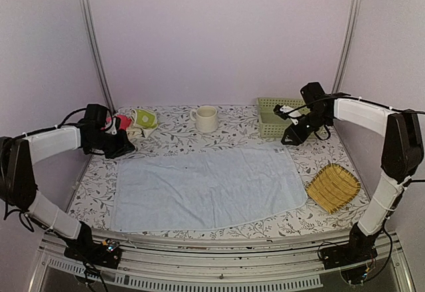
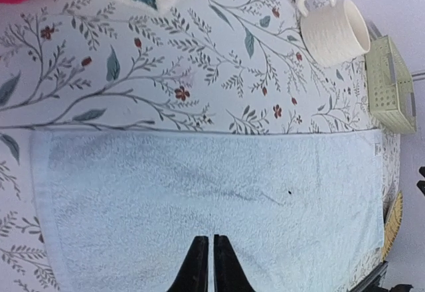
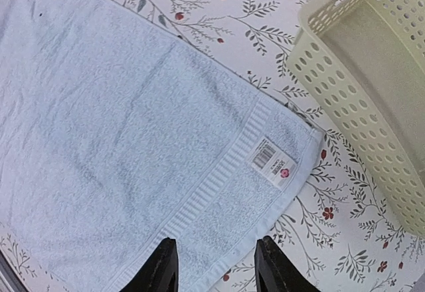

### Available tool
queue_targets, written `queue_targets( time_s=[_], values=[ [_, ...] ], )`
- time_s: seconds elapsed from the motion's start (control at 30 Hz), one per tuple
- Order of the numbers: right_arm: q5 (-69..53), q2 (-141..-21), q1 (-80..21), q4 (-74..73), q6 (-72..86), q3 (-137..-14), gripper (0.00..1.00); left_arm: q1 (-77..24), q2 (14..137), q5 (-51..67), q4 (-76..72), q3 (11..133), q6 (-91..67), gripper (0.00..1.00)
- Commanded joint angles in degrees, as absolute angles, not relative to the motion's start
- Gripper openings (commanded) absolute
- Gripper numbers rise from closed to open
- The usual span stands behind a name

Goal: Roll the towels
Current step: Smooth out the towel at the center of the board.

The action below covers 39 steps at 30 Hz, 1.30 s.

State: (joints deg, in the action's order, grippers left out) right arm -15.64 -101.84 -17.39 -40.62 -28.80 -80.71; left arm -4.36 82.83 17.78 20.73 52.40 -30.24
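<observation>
The long pale blue towel [image 1: 206, 186] lies spread flat in the middle of the table; it also shows in the left wrist view [image 2: 212, 199] and the right wrist view [image 3: 133, 139], where its label sits near the far right corner. The small yellow-green and cream towel [image 1: 143, 121] lies bunched at the back left. My left gripper [image 1: 126, 147] is shut and empty, held above the blue towel's far left corner; its fingertips [image 2: 207, 240] hover over the cloth. My right gripper [image 1: 287, 139] is open and empty above the towel's far right corner [image 3: 212, 245].
A cream mug [image 1: 206, 118] stands at the back centre. A pale green perforated basket [image 1: 275, 116] stands at the back right. A yellow woven tray [image 1: 333, 187] lies at the right front. A pink object [image 1: 123, 121] sits beside the small towel.
</observation>
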Motion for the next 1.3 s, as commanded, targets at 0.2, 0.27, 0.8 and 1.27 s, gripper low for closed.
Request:
queue_targets(
  time_s=[0.2, 0.27, 0.8, 1.27],
  values=[
    [-22.1, -97.5, -21.4, -40.5, -33.4, -67.5, 0.42, -0.8, 90.8, 18.5, 17.7, 49.2, -31.1, 0.0],
    [-21.5, -98.2, -21.5, -40.2, -33.6, -67.2, 0.41, -0.6, 94.3, 17.9, 17.5, 52.5, -30.9, 0.0],
    [-21.1, -100.3, -21.4, -37.8, -35.0, -66.2, 0.41, 9.4, 108.8, 12.2, 25.3, 65.5, -27.0, 0.0],
    [-26.5, -92.0, -21.6, -43.4, -39.9, -60.7, 0.39, -4.4, 91.1, 16.0, 27.6, 63.2, -22.4, 0.0]
  ],
)
